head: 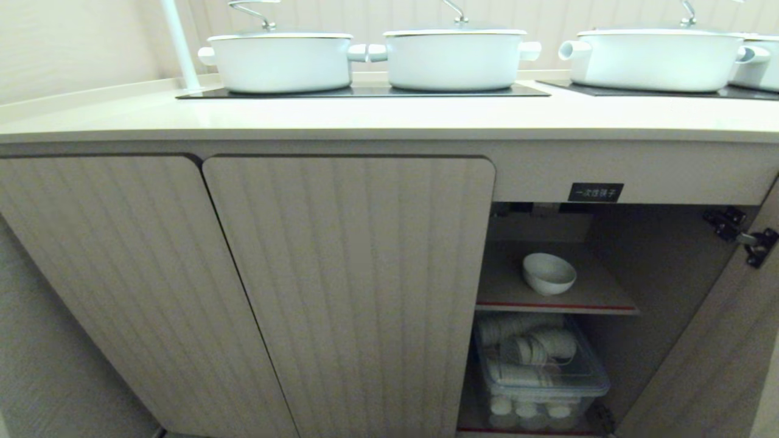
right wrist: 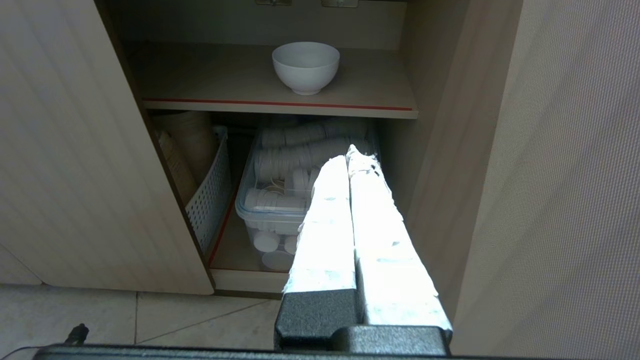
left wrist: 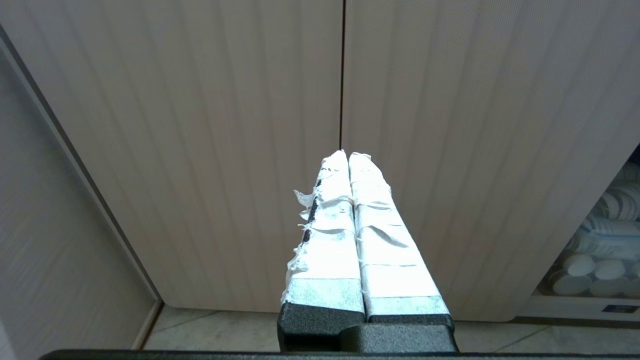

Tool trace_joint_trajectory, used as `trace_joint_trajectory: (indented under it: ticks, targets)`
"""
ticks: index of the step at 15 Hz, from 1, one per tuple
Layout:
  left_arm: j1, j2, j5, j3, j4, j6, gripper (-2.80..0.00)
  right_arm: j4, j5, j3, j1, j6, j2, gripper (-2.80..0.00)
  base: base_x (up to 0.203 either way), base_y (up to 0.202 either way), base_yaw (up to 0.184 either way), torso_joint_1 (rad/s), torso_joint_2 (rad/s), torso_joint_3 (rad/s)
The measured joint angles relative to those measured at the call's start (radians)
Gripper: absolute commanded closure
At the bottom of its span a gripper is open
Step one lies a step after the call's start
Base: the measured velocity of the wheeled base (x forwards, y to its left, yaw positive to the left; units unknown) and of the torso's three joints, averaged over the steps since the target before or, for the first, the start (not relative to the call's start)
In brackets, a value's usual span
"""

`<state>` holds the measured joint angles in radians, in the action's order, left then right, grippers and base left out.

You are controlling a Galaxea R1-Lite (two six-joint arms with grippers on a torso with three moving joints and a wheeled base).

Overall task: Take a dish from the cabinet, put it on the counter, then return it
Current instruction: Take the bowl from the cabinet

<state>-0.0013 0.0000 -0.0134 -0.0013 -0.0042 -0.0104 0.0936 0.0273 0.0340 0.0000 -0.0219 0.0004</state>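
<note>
Two grippers show only in their own wrist views, and neither holds anything. High in the head view is the counter [head: 389,115], running the full width near twelve o'clock, with big lidded pots [head: 280,61] on its black glass panels [head: 365,91]. Below it the cabinet [head: 347,292] fills most of the view; its two fluted doors from nine o'clock to the middle are shut, while the compartment at about four o'clock stands open under a small black label [head: 595,192]. Low in that compartment a clear plastic box [head: 541,371] holds white lids and cups. Above it, on the inner shelf [head: 602,298], the bowl [head: 549,273] sits upright with its mouth facing up and its foot flat on the board; being round, it has no long axis to line up with.

The left gripper [left wrist: 347,155] is clenched empty, parked facing the shut doors. The right gripper [right wrist: 352,152] is also clenched empty, low before the open compartment, with the bowl well apart at its twelve o'clock.

By my reading the reach has not begun. To do it well, the right gripper should spread its fingers [right wrist: 325,225], rise to shelf height, enter level between door edge and side wall, and pinch the near rim firmly, since glazed ceramic is slippery.
</note>
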Motion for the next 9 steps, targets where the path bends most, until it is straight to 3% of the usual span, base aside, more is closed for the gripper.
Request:
trace_joint_trajectory:
  ticks: [9]
  targets:
    - [0.000, 0.000, 0.000, 0.000, 0.000, 0.000, 0.00, -0.001, -0.010, -0.001, 0.000, -0.003, 0.000, 0.00, 0.000, 0.000, 0.000, 0.000, 0.00, 0.000]
